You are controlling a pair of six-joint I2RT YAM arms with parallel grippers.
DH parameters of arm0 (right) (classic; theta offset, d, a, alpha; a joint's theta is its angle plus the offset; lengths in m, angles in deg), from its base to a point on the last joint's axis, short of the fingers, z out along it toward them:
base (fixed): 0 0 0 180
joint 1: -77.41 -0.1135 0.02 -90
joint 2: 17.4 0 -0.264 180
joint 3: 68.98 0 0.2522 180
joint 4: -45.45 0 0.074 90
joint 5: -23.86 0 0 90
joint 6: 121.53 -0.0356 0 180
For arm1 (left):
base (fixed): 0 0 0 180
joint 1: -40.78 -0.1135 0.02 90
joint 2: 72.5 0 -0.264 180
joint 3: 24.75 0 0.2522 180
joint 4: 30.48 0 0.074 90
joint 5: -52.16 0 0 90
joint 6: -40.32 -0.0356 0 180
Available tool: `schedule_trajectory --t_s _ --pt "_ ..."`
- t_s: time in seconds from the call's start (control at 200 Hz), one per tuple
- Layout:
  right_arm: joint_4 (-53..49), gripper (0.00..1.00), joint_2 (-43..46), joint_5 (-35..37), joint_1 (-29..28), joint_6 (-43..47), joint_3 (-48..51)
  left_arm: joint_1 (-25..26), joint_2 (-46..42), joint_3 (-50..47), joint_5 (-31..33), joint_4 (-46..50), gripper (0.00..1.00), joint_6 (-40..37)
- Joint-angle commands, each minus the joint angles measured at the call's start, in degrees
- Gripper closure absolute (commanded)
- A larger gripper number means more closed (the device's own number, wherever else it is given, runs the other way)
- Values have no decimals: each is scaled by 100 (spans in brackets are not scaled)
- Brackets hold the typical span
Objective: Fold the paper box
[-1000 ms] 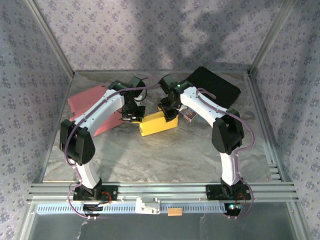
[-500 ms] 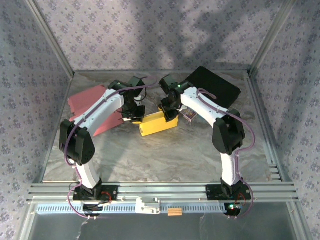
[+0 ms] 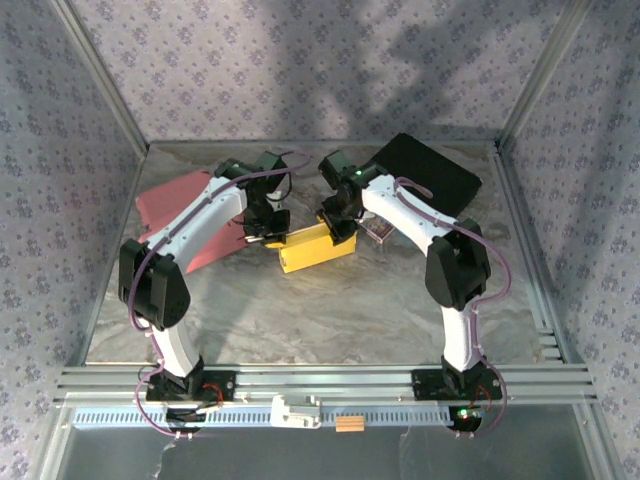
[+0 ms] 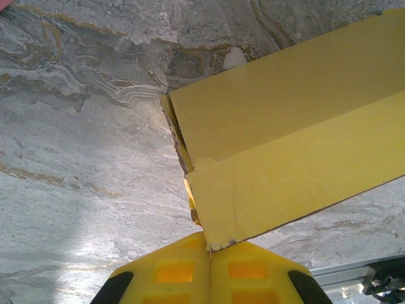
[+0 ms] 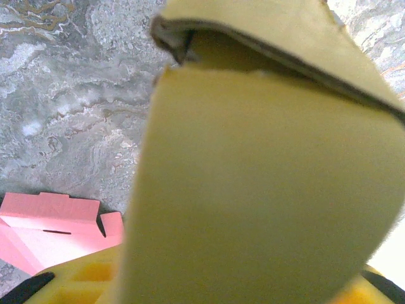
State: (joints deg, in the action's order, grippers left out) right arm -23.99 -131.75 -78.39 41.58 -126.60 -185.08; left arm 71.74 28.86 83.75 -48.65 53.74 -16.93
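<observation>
The yellow paper box lies on the marble table between both grippers. At its left end is my left gripper. In the left wrist view that left gripper is shut, its yellow tips touching the ragged corner of a box flap. My right gripper sits over the box's right end. In the right wrist view a broad, bowed yellow flap lies close to the camera and hides the fingertips. One finger shows at the lower left, far from the other.
Flat pink paper lies at the back left, also seen as pink paper beside the left finger in the right wrist view. A black slab rests at the back right, with a small patterned card next to the right arm. Metal frame rails border the table.
Hardly anything: both wrists have crept very slightly at the box's ends, and the yellow box stays where it was.
</observation>
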Motion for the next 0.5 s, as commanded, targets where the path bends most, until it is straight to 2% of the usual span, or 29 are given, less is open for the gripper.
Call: schedule_trajectory --t_s 0.0,0.495 --pt "-217 56 -88 193 -55 94 192 -8 -11 214 -333 -190 100 82" --pt "-270 57 -175 226 -55 173 65 -173 -28 158 -640 -326 100 265"
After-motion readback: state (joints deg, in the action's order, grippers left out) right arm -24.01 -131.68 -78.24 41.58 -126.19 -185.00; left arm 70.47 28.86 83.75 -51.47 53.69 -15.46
